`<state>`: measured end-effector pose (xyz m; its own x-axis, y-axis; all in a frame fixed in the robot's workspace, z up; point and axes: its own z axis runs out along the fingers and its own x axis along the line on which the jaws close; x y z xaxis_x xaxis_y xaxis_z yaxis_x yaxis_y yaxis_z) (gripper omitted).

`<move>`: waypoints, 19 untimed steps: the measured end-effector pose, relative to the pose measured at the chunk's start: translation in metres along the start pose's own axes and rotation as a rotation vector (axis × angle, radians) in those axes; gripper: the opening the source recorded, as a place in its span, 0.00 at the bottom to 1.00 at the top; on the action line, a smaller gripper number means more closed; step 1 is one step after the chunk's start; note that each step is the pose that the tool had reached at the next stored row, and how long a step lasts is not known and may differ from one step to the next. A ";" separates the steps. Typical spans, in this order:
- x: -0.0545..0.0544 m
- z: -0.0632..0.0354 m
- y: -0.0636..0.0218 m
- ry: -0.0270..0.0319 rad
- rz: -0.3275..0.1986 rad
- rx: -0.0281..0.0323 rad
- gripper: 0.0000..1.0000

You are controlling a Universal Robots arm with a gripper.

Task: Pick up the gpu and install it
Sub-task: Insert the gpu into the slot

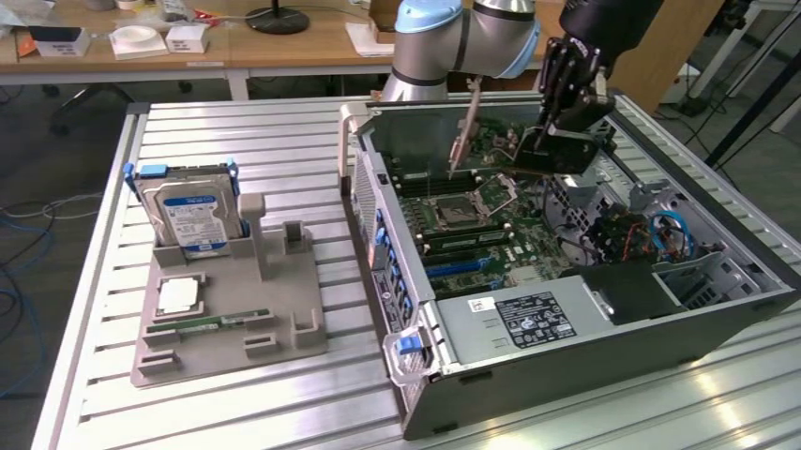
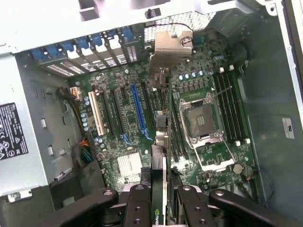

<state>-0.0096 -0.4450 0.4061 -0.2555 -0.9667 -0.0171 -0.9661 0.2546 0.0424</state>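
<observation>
- Ribbed metal table [image 1: 250, 417]; an open computer case [image 1: 701, 309] lies on it with the motherboard [image 1: 476, 234] facing up.
- The gripper [image 1: 560, 131] is above the open case, pinching the gpu [image 2: 163, 118]. The card is held edge-on above the board, its silver bracket at the far end.
- Judged: pick-up done, alignment in hand, card not seated.
- Seating calls for the card's edge to sit square over the blue slot [image 2: 139, 111].
</observation>
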 end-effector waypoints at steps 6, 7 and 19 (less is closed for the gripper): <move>0.000 0.0000 0.0000 0.0026 -0.061 -0.0011 0.26; 0.000 0.0000 0.0000 0.0030 -0.070 -0.0012 0.26; 0.000 0.0000 0.0000 0.0080 -0.187 -0.0032 0.26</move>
<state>-0.0096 -0.4450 0.4061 -0.0709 -0.9973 -0.0170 -0.9966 0.0701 0.0424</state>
